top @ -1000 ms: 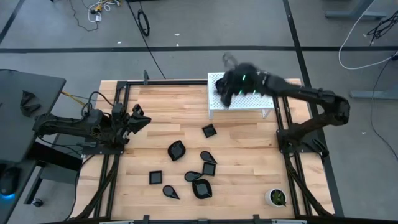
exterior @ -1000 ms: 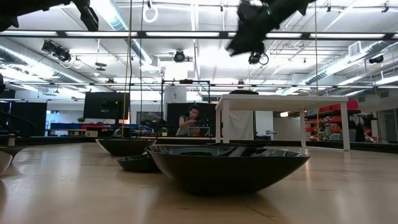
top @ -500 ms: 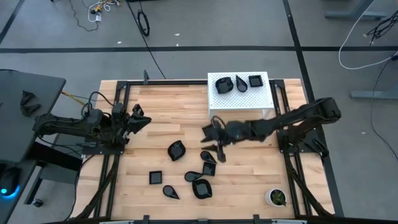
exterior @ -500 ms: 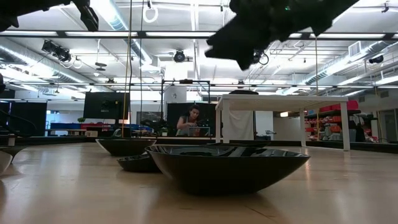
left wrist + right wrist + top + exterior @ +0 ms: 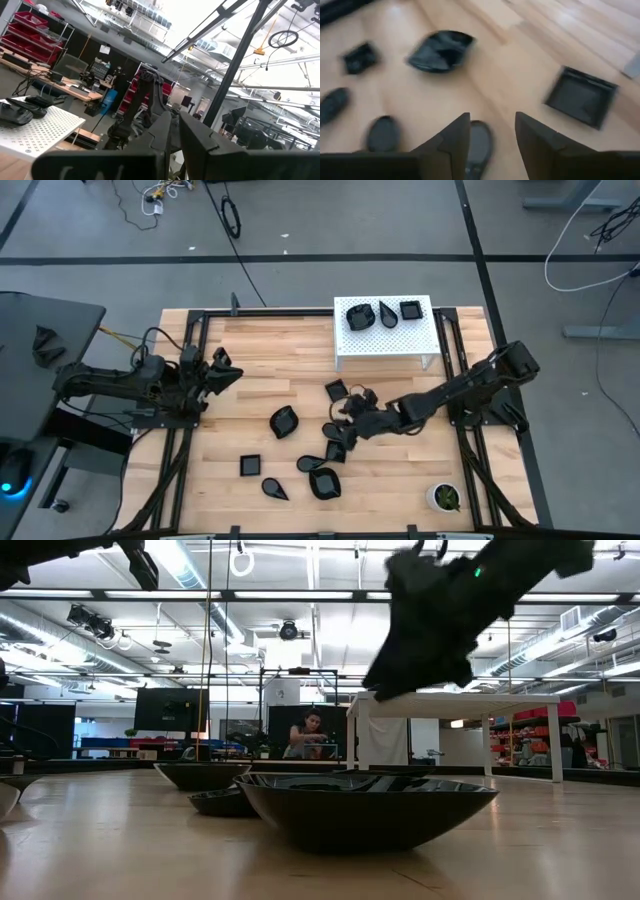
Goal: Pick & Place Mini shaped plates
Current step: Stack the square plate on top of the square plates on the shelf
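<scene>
Jaws, right: spread apart and empty – the right gripper (image 5: 352, 412) hangs over the middle of the table (image 5: 400, 450), and its wrist view shows bare wood and a rounded plate (image 5: 479, 145) between the two fingers (image 5: 455, 137).
Jaws, left: the left gripper (image 5: 222, 370) waits at the table's 9 o'clock edge, fingers nearly closed with nothing between them.
Plates on the wood: the mini shaped plates (image 5: 310, 450) lie scattered from the centre toward 6 o'clock – one square plate (image 5: 336, 390) just beside the right gripper, toward 12 o'clock.
Plates on the stand: three sit in a row on the white perforated stand (image 5: 385, 340) at 12 o'clock.
Cup: a white cup (image 5: 443, 497) at about 5 o'clock, seemingly holding something green.
Low view: one black dish (image 5: 365, 808) fills the foreground.
</scene>
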### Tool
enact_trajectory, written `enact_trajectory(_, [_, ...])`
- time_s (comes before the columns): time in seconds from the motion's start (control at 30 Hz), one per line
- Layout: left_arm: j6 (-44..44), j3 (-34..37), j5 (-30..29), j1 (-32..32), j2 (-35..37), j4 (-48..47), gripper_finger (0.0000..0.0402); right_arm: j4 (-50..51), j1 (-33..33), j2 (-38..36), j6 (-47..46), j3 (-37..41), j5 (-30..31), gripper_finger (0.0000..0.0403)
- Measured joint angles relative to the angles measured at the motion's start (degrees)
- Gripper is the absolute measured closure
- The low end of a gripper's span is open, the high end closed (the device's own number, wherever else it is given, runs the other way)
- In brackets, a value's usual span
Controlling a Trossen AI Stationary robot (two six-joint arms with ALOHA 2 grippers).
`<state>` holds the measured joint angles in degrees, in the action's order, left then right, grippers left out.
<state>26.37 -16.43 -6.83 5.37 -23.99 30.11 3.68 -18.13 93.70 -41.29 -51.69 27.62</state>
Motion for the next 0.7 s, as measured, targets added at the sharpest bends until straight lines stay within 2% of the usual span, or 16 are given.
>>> enact_trajectory(0.13, [0.0, -0.02, 0.01, -0.02, 0.0, 0.01, 0.036, -0.62, 3.21, 2.58, 4.2, 0.01, 0.03, 0.0243])
enact_trajectory(0.33, [0.0, -0.01, 0.02, -0.01, 0.0, -0.02, 0.036, -0.13, 8.45, 6.43, 25.78, 0.01, -0.45, 0.0243])
enact_trajectory(0.5, [0.01, 0.0, 0.0, 0.0, 0.0, 0.03, 0.036, -0.21, 12.31, 9.05, 41.74, 0.01, -6.63, 0.0243])
enact_trajectory(0.7, [0.01, -0.01, 0.01, 0.0, 0.0, 0.03, 0.036, -0.05, 13.89, 10.68, 49.94, 0.01, -8.17, 0.0243])
